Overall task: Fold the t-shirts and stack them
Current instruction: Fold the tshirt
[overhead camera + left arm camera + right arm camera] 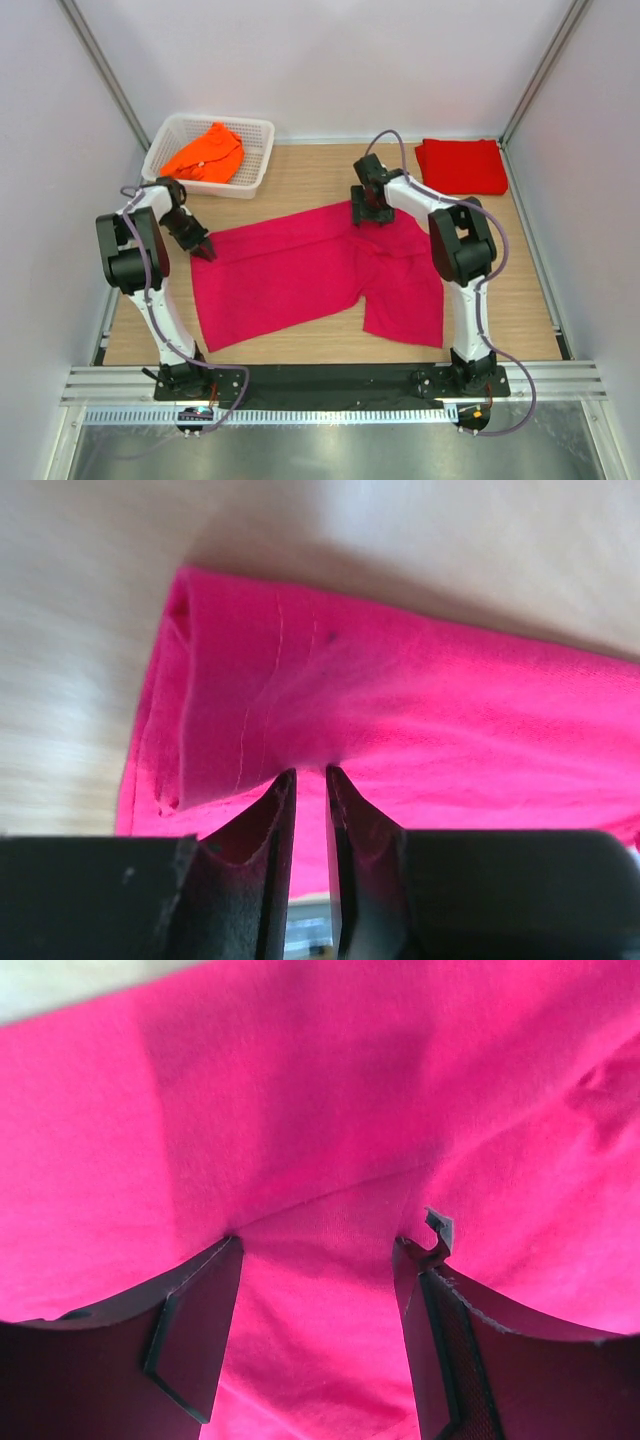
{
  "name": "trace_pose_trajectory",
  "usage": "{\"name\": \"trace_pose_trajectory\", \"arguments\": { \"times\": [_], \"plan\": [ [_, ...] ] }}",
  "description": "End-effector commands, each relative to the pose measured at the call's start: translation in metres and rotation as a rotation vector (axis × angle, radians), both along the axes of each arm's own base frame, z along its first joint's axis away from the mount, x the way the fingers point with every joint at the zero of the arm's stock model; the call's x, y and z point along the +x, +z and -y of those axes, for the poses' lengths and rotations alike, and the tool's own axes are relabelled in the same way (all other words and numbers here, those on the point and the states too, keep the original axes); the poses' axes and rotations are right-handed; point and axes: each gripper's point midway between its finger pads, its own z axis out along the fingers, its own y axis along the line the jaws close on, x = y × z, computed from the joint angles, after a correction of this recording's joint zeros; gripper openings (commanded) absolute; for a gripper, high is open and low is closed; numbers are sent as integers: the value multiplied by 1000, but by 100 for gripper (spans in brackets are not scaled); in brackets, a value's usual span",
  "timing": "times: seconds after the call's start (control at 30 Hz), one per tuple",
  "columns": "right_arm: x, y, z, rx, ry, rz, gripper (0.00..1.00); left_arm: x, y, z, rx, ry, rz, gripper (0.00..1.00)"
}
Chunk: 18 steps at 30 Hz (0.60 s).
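While the wooden table (pixel 520 300) takes up most of the top view, the largest thing on it is the magenta-pink t-shirt (pixel 300 275), spread flat across the middle with 1 sleeve reaching toward the near right. Its left end shows doubled layers in the left wrist view (pixel 420 710).

Next in size are the 2 arms. The left arm (pixel 135 250) bends over the left side of the table, and the right arm (pixel 460 245) reaches out to the shirt's far edge.

At the far left corner stands the white lattice basket (pixel 262 155), well apart from the spread shirt. It holds 1 thing, the bright orange t-shirt (pixel 205 155), which lies crumpled across most of the basket and leaves only a narrow strip at the right end bare.

At the far right corner, the red t-shirt (pixel 462 165) lies folded into a neat rectangle on the wood, outside any container.

The left gripper (pixel 310 772) sits at the shirt's far left corner. Its claw is narrow, with only a thin slit between the fingers (pixel 270 820), and a small pucker of pink cloth is pinched at the tips.

The right gripper (pixel 320 1245) stands wide over the far edge. Its fingers (pixel 200 1300) are pressed down onto the pink cloth, a seam runs between them, and nothing is clasped.
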Motion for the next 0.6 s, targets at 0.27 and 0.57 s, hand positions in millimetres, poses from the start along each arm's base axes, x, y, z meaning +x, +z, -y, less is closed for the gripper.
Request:
{"name": "trace_pose_trajectory", "arguments": {
  "times": [0.27,0.57],
  "plan": [
    [66,65,-2,-120,9,145,73,75,45,-51,195,31,229,27],
    [-24,124,54,-194,-91,71,87,28,91,-28,153,45,345,32]
  ]
}}
